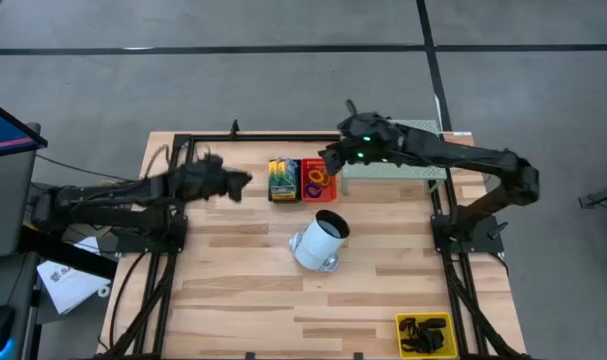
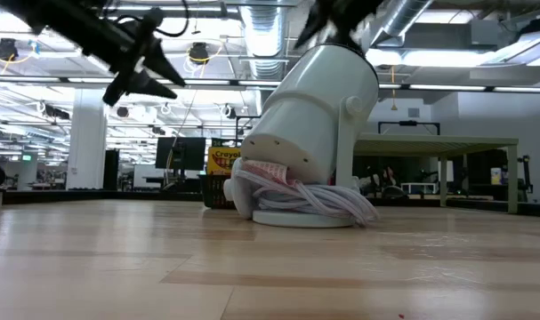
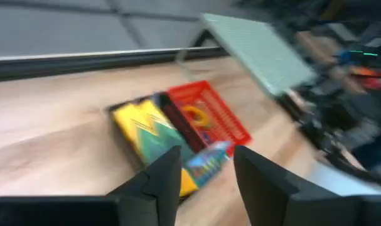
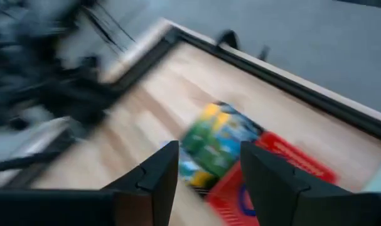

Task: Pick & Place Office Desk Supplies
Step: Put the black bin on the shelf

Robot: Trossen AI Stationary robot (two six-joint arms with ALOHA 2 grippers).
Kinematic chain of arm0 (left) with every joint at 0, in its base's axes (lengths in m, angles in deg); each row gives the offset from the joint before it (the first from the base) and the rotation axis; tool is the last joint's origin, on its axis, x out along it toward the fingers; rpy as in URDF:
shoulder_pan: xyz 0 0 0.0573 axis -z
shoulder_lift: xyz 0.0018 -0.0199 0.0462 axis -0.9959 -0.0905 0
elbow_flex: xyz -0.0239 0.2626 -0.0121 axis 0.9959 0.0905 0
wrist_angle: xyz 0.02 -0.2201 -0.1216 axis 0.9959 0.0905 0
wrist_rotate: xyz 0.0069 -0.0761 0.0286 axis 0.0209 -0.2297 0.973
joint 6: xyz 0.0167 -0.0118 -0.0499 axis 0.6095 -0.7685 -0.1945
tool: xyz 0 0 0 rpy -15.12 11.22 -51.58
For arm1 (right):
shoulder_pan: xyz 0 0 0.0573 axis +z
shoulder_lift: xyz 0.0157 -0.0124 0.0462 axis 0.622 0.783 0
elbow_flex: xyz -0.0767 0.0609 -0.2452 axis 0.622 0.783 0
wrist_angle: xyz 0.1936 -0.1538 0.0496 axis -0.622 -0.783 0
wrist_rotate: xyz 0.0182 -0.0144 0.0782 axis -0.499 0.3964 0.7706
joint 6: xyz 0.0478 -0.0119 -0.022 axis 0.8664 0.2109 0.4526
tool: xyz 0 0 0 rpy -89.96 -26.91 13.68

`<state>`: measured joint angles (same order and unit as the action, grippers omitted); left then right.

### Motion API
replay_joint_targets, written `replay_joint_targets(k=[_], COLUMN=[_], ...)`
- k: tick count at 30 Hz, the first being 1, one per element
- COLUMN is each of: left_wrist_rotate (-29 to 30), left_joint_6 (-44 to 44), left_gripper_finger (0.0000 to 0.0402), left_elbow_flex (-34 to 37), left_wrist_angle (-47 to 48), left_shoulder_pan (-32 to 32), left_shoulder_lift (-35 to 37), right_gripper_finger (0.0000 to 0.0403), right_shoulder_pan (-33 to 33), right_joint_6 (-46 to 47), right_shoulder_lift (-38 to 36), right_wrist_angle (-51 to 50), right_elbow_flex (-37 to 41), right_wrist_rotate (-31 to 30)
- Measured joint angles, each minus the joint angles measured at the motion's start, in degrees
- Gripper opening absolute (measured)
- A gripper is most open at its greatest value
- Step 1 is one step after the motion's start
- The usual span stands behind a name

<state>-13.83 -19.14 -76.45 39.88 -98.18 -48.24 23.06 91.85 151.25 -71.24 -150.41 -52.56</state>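
The crayon boxes point(image 1: 282, 180) are lying in a black tray just beside the red tray point(image 1: 318, 181), which is holding the rubber-band rings point(image 1: 317, 177). The right gripper point(image 1: 330, 158) is hovering over the red tray, fingers apart and empty. The left gripper point(image 1: 245, 181) is hanging near the crayon boxes, on the side away from the red tray, also parted and holding nothing. A white lamp point(image 1: 321, 241) is lying near the red tray.
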Motion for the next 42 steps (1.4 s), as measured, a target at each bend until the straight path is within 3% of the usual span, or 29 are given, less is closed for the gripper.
replay_joint_targets(k=[5,10,14,22,28,42], left_wrist_rotate=[-12.1,-22.6,-23.5,-23.6,-23.1,-24.8], left_joint_6=[-1.4,-0.4,-4.9,-11.3,-11.6,-10.3], left_gripper_finger=[0.0149,0.0150,0.0150,0.0150,0.0150,0.0150], left_elbow_flex=[-13.9,-16.8,-16.7,-16.8,-16.8,-16.7], left_wrist_angle=[23.4,26.4,26.0,11.6,9.1,4.9], left_shoulder_pan=[-11.9,-16.8,-17.4,-18.2,-19.2,-19.2], left_shoulder_lift=[-11.8,-21.8,-28.0,-38.6,-44.5,-43.4], right_gripper_finger=[0.0173,0.0173,0.0174,0.0175,0.0175,0.0175], right_shoulder_pan=[4.7,8.9,11.7,18.2,20.3,21.8], right_joint_6=[4.1,6.5,8.3,7.9,7.3,6.9], right_shoulder_lift=[-6.5,-10.4,-13.0,-17.8,-20.8,-21.8], right_wrist_angle=[2.6,1.7,-1.1,-2.0,-1.5,-1.8], right_elbow_flex=[0.0,0.0,0.0,0.0,0.0,0.0], right_wrist_rotate=[-3.9,-10.8,-13.4,-18.0,-19.6,-22.5])
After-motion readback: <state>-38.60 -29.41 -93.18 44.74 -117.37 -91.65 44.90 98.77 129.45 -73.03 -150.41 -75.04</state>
